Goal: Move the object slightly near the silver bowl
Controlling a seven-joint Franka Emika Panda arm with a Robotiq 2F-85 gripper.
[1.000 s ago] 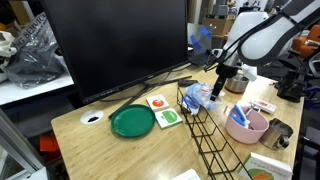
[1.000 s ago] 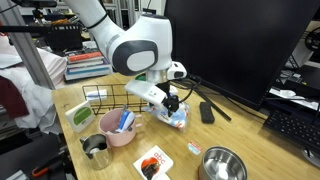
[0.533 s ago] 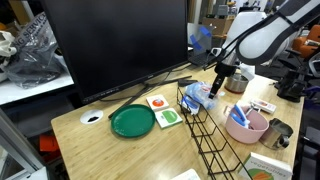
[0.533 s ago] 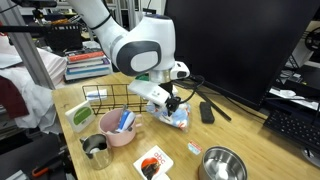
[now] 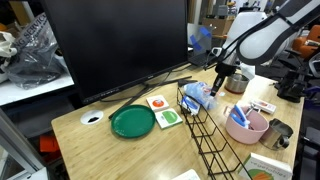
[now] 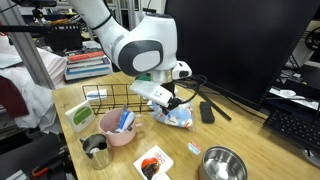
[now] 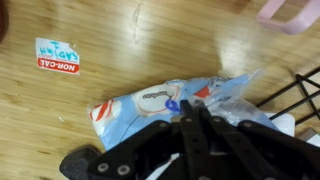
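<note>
The object is a blue-and-white plastic packet (image 7: 150,103) that lies on the wooden table beside the black wire basket; both exterior views show it (image 5: 196,96) (image 6: 181,118). My gripper (image 7: 190,112) comes down on its crinkled end with the two black fingers pressed together and the plastic pinched between them. Both exterior views have the gripper (image 5: 214,88) (image 6: 172,103) low over the packet. The silver bowl (image 6: 222,163) stands at the table's near corner in an exterior view, well apart from the packet, and shows just past the gripper (image 5: 237,84) from the opposite side.
A black wire basket (image 5: 205,128) (image 6: 112,100) sits right next to the packet. A pink bowl (image 6: 120,128) with blue items, a metal cup (image 6: 95,148), a green plate (image 5: 132,121), picture cards (image 5: 160,107), a black remote (image 6: 206,111) and a large monitor (image 5: 115,45) surround it.
The fingers have gone from wide open to closed on the packet's end. The arm has barely moved, and the packet has shifted slightly.
</note>
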